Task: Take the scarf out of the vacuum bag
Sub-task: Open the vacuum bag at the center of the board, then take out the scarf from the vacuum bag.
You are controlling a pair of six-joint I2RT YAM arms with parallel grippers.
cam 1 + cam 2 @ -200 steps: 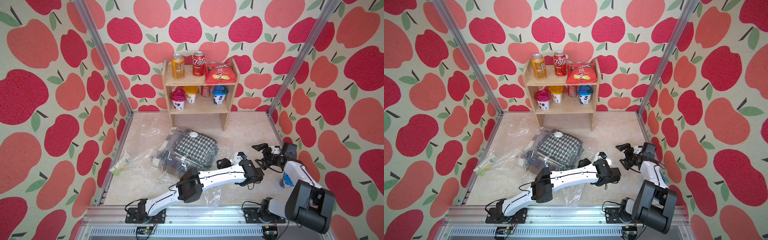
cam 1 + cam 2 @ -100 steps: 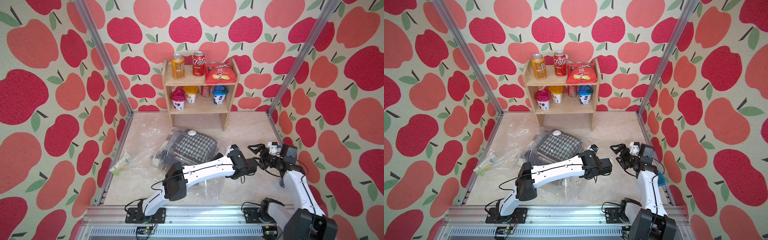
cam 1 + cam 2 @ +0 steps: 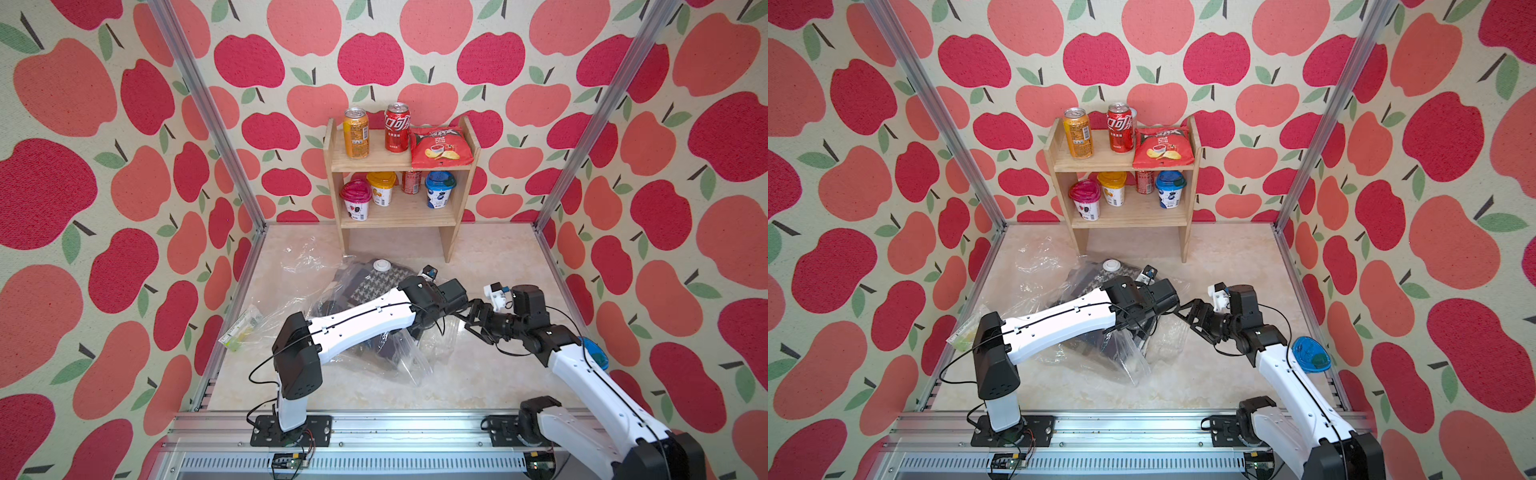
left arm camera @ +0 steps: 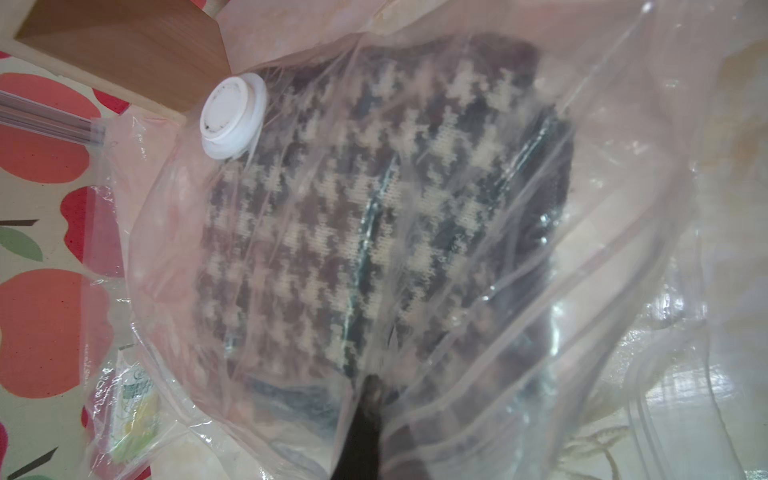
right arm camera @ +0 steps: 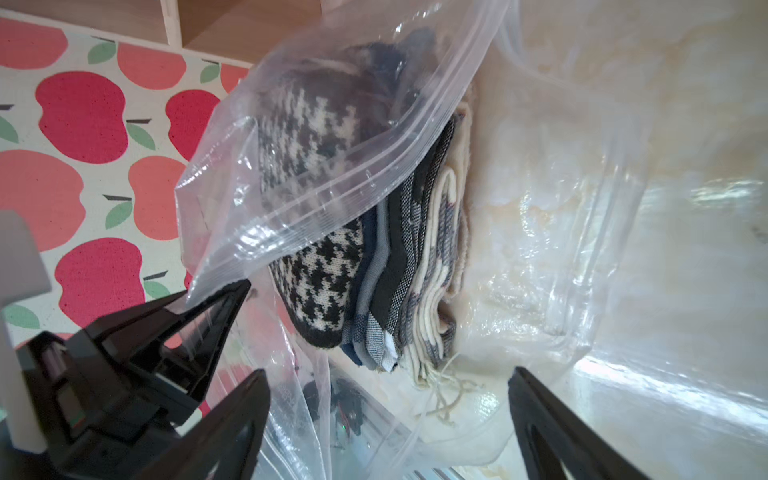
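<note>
Mouth of large clear rectangular plastic vacuum bag [image 5: 332, 166], lifted open at one corner by my left gripper [image 5: 243, 289]; its jaws are pressed together on the upper lip, with the thin film pinched between them. The folded black-and-white houndstooth knitted scarf [image 5: 328, 286] lies inside the vacuum bag as a stack of layers; its cream fringed end shows at the opening, and none of it is outside yet. In a top view the bag rests on the pale marbled tabletop [image 3: 478, 386] in front of the small wooden shelf [image 3: 448, 241]; the round white valve cap [image 3: 381, 265] sits on the bag's far face. My right gripper [image 5: 388, 371] faces the mouth with its jaws spread wide and nothing between them; whether either tip touches plastic I cannot tell.

Hazards, as I judge them:
- the left pinch is on slippery film at a corner only; a tug could free it, so the lip drops over the scarf.
- my right jaws could close on the lower sheet along with the fabric; the whole bag would then drag towards me.
- a grip on the fringe or a single layer could unfold the stack and snag it on the zip strip.
- my two grippers work close together; a careless reach could knock one against the other.
</note>
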